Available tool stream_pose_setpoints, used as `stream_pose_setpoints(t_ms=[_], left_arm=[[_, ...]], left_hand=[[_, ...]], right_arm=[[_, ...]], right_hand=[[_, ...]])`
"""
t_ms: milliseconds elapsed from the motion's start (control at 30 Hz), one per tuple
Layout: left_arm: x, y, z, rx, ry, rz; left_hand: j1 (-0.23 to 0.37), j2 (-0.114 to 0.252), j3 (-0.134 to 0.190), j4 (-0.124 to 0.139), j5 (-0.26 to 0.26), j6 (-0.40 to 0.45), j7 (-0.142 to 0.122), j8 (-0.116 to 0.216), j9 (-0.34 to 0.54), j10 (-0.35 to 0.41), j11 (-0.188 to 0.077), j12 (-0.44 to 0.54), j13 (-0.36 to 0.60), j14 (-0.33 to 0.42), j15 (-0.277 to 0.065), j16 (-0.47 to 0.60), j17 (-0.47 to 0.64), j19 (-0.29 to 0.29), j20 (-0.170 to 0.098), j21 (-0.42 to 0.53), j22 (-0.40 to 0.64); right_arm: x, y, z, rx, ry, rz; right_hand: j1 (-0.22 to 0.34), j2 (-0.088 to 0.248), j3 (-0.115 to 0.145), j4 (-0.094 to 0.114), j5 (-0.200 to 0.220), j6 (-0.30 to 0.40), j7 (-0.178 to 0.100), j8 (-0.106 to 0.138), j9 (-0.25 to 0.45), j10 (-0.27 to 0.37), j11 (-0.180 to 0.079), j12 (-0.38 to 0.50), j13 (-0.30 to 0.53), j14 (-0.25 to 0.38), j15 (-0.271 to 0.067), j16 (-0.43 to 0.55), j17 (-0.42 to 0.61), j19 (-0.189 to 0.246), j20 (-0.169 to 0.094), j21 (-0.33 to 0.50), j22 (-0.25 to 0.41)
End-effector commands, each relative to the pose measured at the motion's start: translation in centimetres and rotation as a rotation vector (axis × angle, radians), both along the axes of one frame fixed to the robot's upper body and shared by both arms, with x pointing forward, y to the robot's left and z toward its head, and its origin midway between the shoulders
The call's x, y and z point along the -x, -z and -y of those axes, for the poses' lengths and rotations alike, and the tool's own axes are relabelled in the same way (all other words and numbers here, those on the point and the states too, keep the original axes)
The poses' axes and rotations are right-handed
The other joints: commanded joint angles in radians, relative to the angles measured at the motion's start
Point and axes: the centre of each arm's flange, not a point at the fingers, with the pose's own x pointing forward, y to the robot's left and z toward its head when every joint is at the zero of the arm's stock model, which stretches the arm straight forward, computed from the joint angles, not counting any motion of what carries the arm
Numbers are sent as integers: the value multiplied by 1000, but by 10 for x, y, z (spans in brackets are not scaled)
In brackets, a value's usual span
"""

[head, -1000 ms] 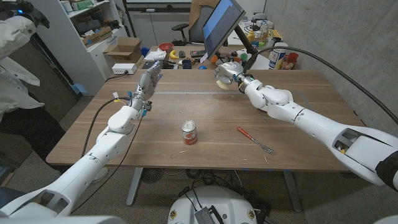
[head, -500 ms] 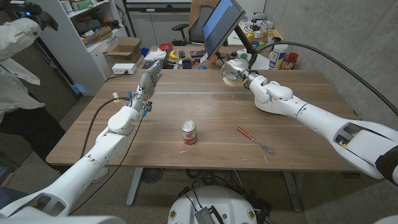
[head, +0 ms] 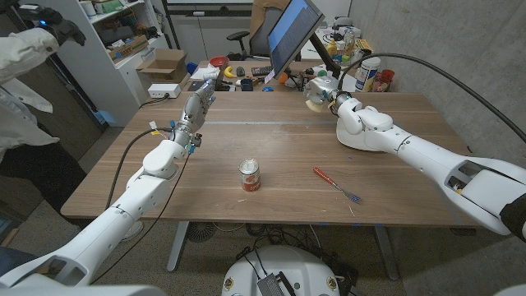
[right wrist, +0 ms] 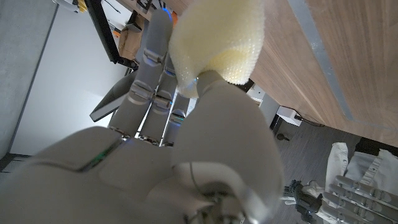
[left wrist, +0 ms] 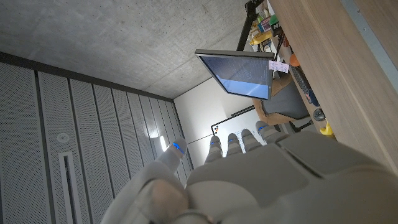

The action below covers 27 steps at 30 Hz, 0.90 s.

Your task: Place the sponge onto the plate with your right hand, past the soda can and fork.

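My right hand (head: 323, 85) hovers above the far side of the table (head: 411, 140), just in front of the monitor. It pinches a pale yellow sponge (head: 313, 100) between thumb and fingers. In the right wrist view the sponge (right wrist: 217, 42) bulges out above the thumb of the right hand (right wrist: 205, 143). The red and white soda can (head: 250, 175) stands upright at the front middle of the table. To its right lies the red-handled fork (head: 337, 184). My left hand (head: 197, 101) is raised over the far left of the table, fingers straight and apart, holding nothing; its fingers (left wrist: 236, 144) point forward, about level.
A tilted monitor (head: 293, 31) on an arm stands behind the table's far edge. Jars and bottles (head: 370, 76) crowd the back right. A cardboard box (head: 168, 64) and small clutter (head: 234, 74) sit at the back left. A person's sleeve (head: 20, 45) is at the left edge.
My right hand has carried the sponge to the right and farther back, toward the monitor. The left arm, can and fork have stayed where they were.
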Motion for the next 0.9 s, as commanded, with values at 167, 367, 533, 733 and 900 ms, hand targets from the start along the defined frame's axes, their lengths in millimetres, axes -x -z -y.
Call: stream_pose_setpoints(t_ms=[167, 367, 533, 733, 900], left_arm=[[3, 0, 3, -10, 8, 7], [4, 0, 5, -6, 16, 9], [5, 1, 4, -13, 10, 7], [4, 1, 6, -12, 14, 1], [4, 1, 6, -13, 14, 5]], left_hand=[[-11, 92, -3, 4, 2, 7, -5, 0, 5, -9, 4, 4, 5, -6, 2, 2, 5, -2, -2, 0, 2], [-12, 92, -4, 4, 2, 8, -5, 0, 5, -9, 4, 4, 5, -6, 2, 2, 6, -2, -2, 0, 2], [-12, 92, -4, 4, 2, 8, -5, 0, 5, -9, 4, 4, 5, -6, 2, 2, 6, -2, -2, 0, 2], [-12, 92, -5, 4, 2, 9, -4, 0, 5, -9, 3, 4, 5, -6, 1, 2, 6, -2, -2, 0, 2], [-12, 92, -5, 4, 2, 8, -4, 0, 5, -10, 3, 4, 5, -6, 1, 2, 6, -2, -2, 0, 2]], right_arm=[[-8, 11, 52, -42, 144, -41], [-7, 18, 74, -28, 197, -56], [-3, 21, 89, -1, 239, -61], [-2, 23, 100, 23, 267, -89], [-1, 26, 106, 34, 285, -79]], right_hand=[[61, 48, -4, 3, 7, 37, 23, 6, 3, 2, -4, 41, 3, 85, -147, -9, 8, -59, -106, 14, 2], [61, 47, -6, 4, 7, 38, 22, 7, 2, 1, -8, 42, 6, 85, -147, -14, 12, -65, -106, 21, 1], [62, 47, -7, 4, 7, 39, 22, 7, 0, -2, -9, 40, 7, 84, -147, -18, 14, -69, -106, 26, 0], [63, 45, -8, 4, 8, 41, 22, 10, 2, -8, -13, 40, 12, 81, -147, -25, 17, -77, -106, 30, 0], [63, 46, -9, 5, 9, 43, 23, 11, 1, -6, -15, 40, 12, 78, -147, -31, 19, -84, -107, 35, -1]])
